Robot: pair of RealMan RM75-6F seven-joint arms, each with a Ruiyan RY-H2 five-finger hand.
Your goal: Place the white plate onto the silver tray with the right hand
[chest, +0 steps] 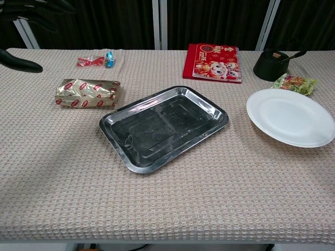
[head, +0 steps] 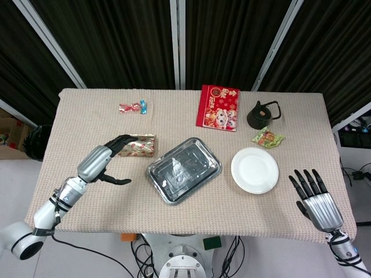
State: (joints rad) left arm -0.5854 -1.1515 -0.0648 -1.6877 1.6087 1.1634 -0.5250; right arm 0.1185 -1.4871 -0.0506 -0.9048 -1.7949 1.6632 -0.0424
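The white plate (head: 254, 169) (chest: 291, 116) lies flat on the cloth at the right. To its left sits the silver tray (head: 184, 169) (chest: 164, 127), at the table's middle, with nothing in it. My right hand (head: 316, 200) hovers open near the front right corner, fingers spread, apart from the plate. My left hand (head: 106, 159) is open over the left side, fingers reaching toward the gold packet (head: 138, 145); in the chest view only its dark fingers (chest: 23, 60) show at the top left.
A red booklet (head: 218, 108) lies at the back. A black kettle (head: 262, 114) and a green snack bag (head: 267, 138) sit behind the plate. Wrapped candies (head: 133, 107) lie at the back left. The gold packet (chest: 87, 93) rests left of the tray.
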